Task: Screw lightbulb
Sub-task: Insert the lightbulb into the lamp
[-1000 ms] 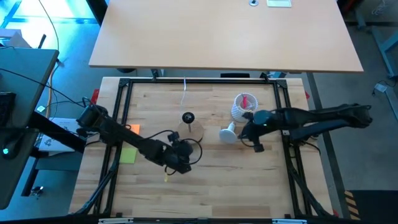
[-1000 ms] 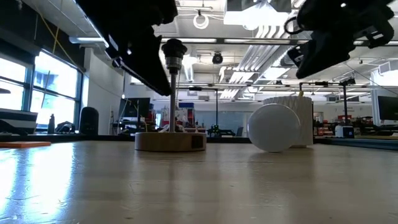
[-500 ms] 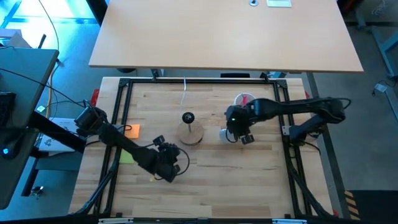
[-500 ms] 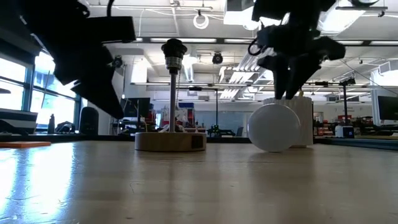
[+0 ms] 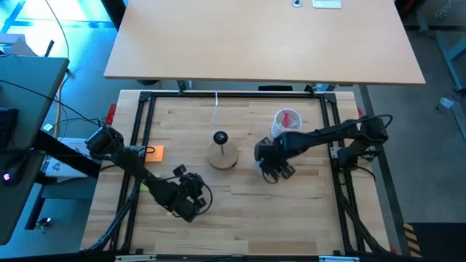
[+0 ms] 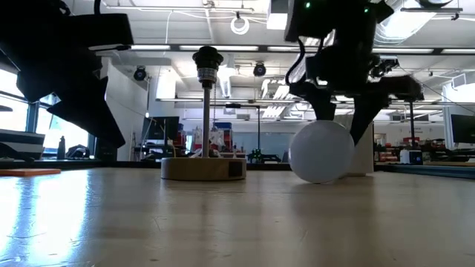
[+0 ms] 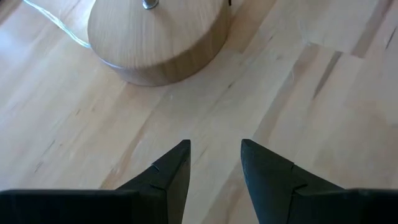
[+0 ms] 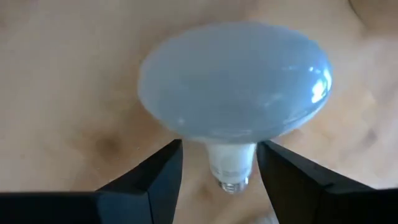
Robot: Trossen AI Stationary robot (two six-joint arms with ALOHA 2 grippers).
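**A:** Wooden slats make up the table [image 5: 240, 200], fenced by a black frame, with a workshop of ceiling lights and benches behind it in the low view. Where does everything sit?

**B:** Take the wooden lamp base [image 5: 223, 156] as the clock's centre. The lightbulb [image 8: 235, 87] lies on its side at about three o'clock, near the base but apart from it, largely hidden under the arm from above. The white perforated cup [image 5: 284, 124] stands around two o'clock.

**A:** And the right gripper [image 5: 275, 172]?

**B:** It hangs right over the bulb. Its wrist view shows the fingers spread, one on each side of the narrow neck, with a gap on both sides. Nothing is gripped yet.

**A:** The left gripper [image 7: 214, 163]?

**B:** Parked around seven o'clock, well apart from the base, fingers partly open over bare wood, holding nothing.

**A:** What could go wrong from here?

**B:** My guess is that the bulb rolls. It rests on a round globe, so a finger landing off-centre could nudge it away. The neck also tapers and looks smooth, so a close there might squeeze it out, or leave it hanging crooked. A tilted bulb would meet the black socket [image 6: 208, 57] on the post at an angle and cross-thread
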